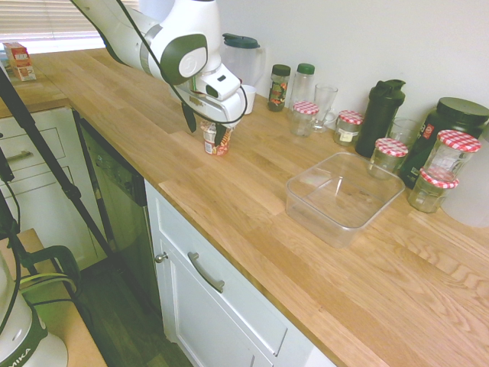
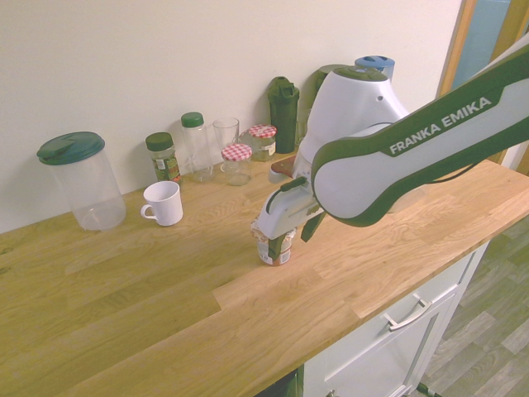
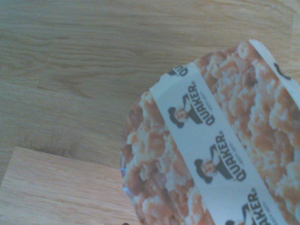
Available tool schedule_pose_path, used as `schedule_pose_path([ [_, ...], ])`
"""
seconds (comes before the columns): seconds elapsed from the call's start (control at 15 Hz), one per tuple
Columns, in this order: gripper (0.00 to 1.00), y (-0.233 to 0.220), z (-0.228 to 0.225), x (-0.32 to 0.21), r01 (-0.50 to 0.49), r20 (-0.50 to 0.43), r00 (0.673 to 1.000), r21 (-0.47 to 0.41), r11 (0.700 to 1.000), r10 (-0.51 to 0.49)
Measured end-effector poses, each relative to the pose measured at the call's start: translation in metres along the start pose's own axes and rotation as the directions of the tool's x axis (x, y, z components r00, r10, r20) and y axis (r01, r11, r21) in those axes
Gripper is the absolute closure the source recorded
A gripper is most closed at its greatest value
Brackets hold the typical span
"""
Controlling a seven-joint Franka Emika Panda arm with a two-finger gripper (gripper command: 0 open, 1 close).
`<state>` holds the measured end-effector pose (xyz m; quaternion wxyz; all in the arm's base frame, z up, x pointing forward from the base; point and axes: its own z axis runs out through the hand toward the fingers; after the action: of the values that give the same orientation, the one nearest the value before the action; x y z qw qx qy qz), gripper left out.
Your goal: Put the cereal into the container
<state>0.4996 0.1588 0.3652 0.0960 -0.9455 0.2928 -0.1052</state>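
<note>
So, cereal cup (image 1: 216,138) upright on the counter (image 1: 252,229), gripper (image 1: 205,130) down over it, fingers set wide, both to one side; contact not clear.
Probably light, thin-walled w/ a foil-type lid (image 3: 220,140), so it could crush or tip; best held at mid-body, gently. Path to the clear container (image 1: 342,196) over bare wood looks free. Farther back: white mug (image 2: 162,203), lidded jars (image 1: 391,155), dark bottle (image 1: 380,116), jug (image 2: 81,179) along the wall, none in the way.

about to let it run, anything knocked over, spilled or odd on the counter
Nothing stands out. The cereal stands upright beside the gripper's fingers, the container sits level and empty, and the jars are upright and capped.
</note>
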Motion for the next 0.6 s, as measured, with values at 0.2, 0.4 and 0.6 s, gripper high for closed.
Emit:
schedule_pose_path([
  [0.2,0.00,-0.005,0.008,-0.002,0.043,-0.021,0.999,-0.001,0.999,-0.043],
  [0.4,0.00,-0.012,0.004,-0.001,0.088,-0.067,0.994,0.007,0.996,-0.087],
  [0.6,0.00,-0.018,0.017,0.004,0.106,-0.086,0.991,-0.003,0.994,-0.106],
])
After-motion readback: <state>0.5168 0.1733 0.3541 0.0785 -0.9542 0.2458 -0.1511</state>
